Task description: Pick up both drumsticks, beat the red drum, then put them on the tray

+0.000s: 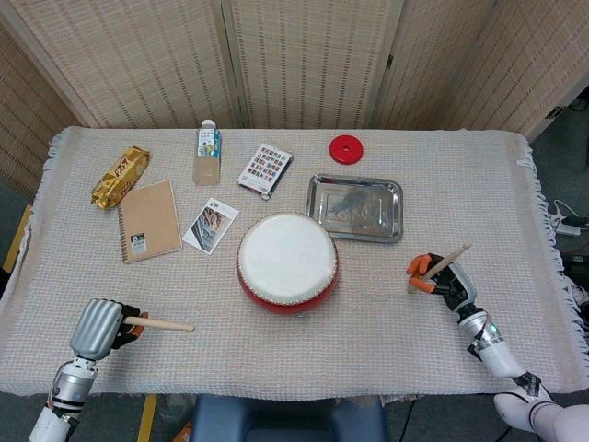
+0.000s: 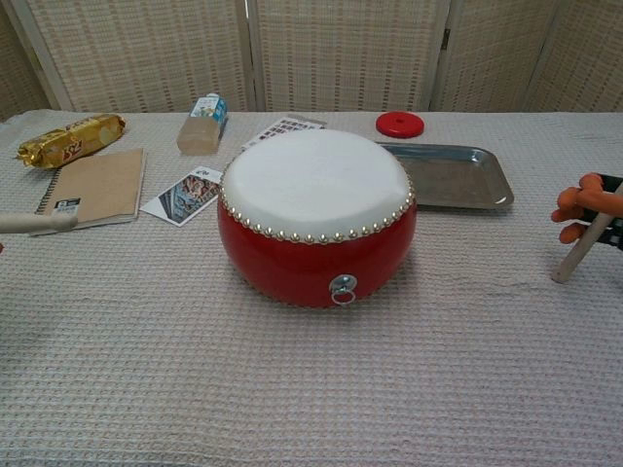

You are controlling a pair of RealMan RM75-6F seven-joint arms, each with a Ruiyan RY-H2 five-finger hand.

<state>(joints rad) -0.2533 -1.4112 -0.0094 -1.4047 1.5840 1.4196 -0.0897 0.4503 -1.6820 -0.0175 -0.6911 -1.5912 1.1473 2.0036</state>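
Woven-reed screen panels behind; bench (image 1: 386,304) under a pale waffle-weave cloth. Red drum (image 1: 287,262), white skin up, at centre. Steel tray (image 1: 355,208) just behind and to its right. Left hand (image 1: 101,327) near front left corner, gripped round one drumstick (image 1: 161,323) pointing toward the drum. Right hand (image 1: 442,276) at front right, fingers curled round second drumstick (image 1: 440,268), tilted, lower tip on the cloth. Notebook (image 1: 149,221) at rear left.
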